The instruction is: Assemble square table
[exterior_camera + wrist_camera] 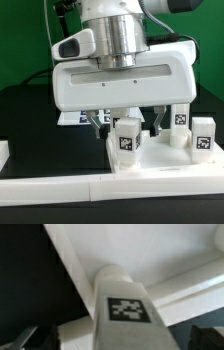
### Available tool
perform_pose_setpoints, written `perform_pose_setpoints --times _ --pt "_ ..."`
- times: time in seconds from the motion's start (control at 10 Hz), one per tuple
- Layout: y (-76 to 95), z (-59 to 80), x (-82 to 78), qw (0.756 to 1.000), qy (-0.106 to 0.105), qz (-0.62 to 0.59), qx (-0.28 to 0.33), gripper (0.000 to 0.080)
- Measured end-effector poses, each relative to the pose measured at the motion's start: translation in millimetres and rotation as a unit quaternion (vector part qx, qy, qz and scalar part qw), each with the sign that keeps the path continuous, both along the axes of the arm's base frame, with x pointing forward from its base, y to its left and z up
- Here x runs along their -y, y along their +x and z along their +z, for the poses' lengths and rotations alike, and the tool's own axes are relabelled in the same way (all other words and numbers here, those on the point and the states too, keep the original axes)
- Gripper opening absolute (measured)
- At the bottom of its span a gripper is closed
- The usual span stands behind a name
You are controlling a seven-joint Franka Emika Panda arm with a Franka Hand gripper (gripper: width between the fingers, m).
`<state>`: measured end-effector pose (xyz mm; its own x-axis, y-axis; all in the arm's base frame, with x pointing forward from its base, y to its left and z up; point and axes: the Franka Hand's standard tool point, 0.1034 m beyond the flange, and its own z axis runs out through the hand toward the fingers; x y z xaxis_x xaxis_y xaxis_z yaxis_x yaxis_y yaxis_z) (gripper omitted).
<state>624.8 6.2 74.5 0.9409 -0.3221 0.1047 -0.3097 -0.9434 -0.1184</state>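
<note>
The white square table top lies upside down at the exterior view's right. Four white tagged legs stand on it: two at the front, two behind. My gripper hangs straight over the left front leg, with a finger on each side and a gap to both, so it is open. In the wrist view the same leg rises between my dark fingertips, with the table top beyond it. My gripper is not touching the leg.
A long white border bar runs along the front edge, and another bar end sits at the exterior view's left. The marker board lies behind, partly hidden by my hand. The table surface is black.
</note>
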Motion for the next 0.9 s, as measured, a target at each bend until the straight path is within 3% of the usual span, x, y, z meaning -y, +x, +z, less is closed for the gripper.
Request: perform_pose_setpoints --times 0.1,0.2,0.3,0.4,0.5,0.8,0.9 --pt "0.0 0.0 1.9 1.000 0.001 -0.007 0.000 0.0649" --pt "0.0 -0.2 1.9 1.000 0.002 -0.016 -0.001 0.0557" --pt "-0.1 -0.3 1.6 0.999 0.008 -0.046 -0.003 0.0373" --pt "-0.1 -0.6 1.7 0.996 0.013 -0.085 -0.007 0.0373" --pt "-0.2 -0.6 2.3 0.994 0.016 -0.108 -0.009 0.0289" --pt "0.0 -0.9 4.1 0.976 0.030 -0.214 -0.016 0.0290" --pt "0.9 -1.3 7.7 0.959 0.046 -0.281 -0.013 0.0290"
